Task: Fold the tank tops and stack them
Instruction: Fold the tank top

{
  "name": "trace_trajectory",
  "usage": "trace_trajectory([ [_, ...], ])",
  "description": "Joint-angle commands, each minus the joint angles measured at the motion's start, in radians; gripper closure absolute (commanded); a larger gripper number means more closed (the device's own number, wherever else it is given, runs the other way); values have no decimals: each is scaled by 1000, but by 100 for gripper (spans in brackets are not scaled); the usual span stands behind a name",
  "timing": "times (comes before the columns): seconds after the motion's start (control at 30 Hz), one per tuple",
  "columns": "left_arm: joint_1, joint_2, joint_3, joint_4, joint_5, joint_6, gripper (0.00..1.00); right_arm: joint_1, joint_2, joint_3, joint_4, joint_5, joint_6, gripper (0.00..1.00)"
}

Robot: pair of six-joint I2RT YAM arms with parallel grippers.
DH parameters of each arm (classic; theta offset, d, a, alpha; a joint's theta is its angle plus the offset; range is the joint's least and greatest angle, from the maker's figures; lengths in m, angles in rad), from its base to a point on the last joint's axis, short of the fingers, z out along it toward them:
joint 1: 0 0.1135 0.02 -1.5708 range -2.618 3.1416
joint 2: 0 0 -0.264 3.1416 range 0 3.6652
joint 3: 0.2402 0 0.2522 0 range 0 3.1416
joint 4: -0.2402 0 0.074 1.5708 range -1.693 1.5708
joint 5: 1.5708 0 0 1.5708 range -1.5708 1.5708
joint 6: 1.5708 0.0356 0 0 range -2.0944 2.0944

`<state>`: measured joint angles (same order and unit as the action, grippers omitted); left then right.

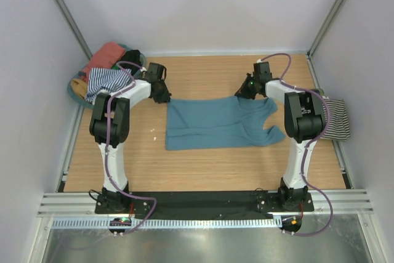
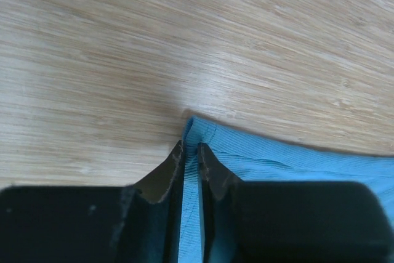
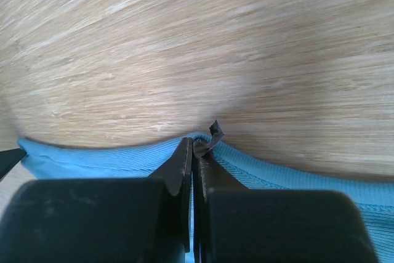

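Teal tank top (image 1: 215, 122): one. Striped tank tops (image 1: 106, 82) (image 1: 337, 119): two. Basket (image 1: 70, 93): one.

Teal tank top (image 1: 215, 122) flat at centre; striped one (image 1: 337, 119) at right edge; colourful heap (image 1: 102, 78) far-left.

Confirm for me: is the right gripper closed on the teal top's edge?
Yes, in the right wrist view the right gripper is pinched shut with the edge of the teal tank top caught between its fingers.

left end effector (image 2: 191, 148) pinches teal tank top (image 2: 280, 161) edge.
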<state>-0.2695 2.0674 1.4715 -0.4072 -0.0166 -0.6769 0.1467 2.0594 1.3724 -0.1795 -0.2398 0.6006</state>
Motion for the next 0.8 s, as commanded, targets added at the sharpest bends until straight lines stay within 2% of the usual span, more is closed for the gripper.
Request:
trace_trajectory([
  [0.0,7,-15,41,34,14,-3,87,-1,-35,5,60,-26,18,99],
  [0.03,7,-19,41,33,14,-4,94,-4,-36,2,60,-24,18,99],
  [0.1,10,-26,41,33,14,-3,100,-7,-39,1,63,-27,18,99],
  [0.77,23,-125,-14,110,78,45,100,-36,-160,-88,118,-65,16,99],
])
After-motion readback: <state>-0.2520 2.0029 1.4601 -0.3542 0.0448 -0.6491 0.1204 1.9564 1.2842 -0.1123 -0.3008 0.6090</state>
